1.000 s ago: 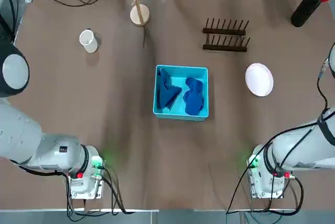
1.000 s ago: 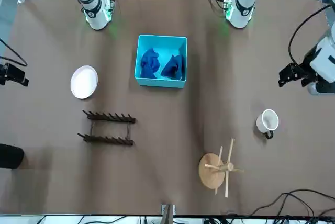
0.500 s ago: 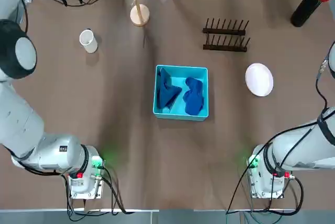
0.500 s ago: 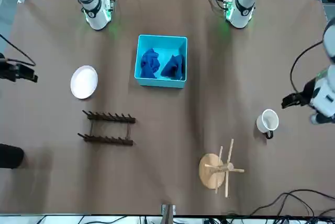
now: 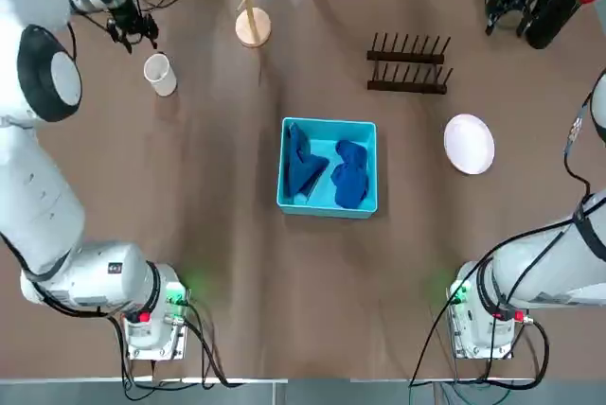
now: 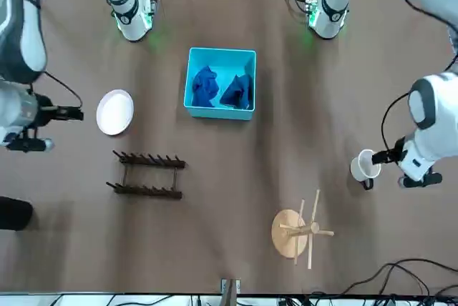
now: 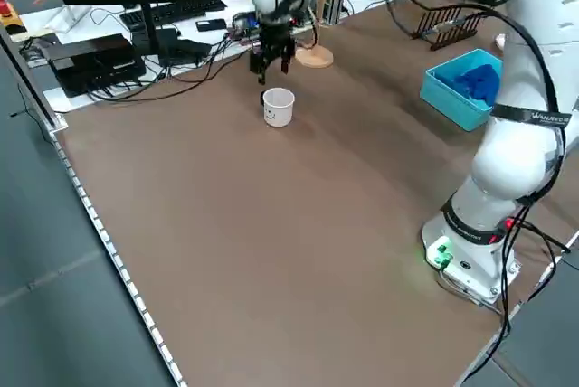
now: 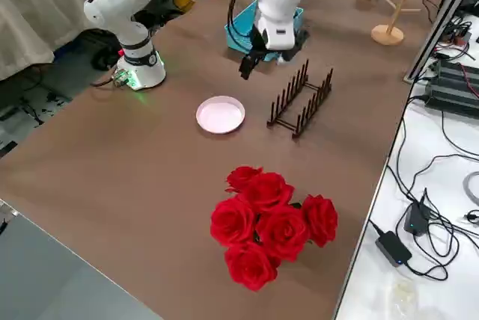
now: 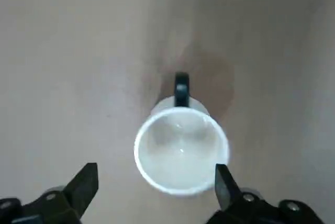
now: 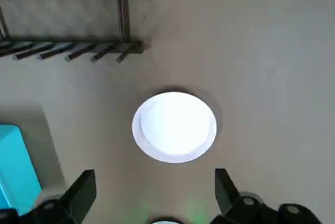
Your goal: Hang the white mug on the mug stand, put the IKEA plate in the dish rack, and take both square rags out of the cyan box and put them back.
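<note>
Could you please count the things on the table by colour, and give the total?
White: 2, the white mug and the IKEA plate
Blue: 2, the square rags
Cyan: 1, the cyan box
Wooden: 2, the mug stand and the dish rack
Red: 1, the roses
Total: 8

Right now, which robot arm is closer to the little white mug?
Left. The left gripper hovers just above the small white cylindrical mug; the right gripper is across the table, near the plate.

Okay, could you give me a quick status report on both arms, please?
Left gripper open above the mug. Right gripper open above the plate. Rags in the box. Nothing in the way.
</note>
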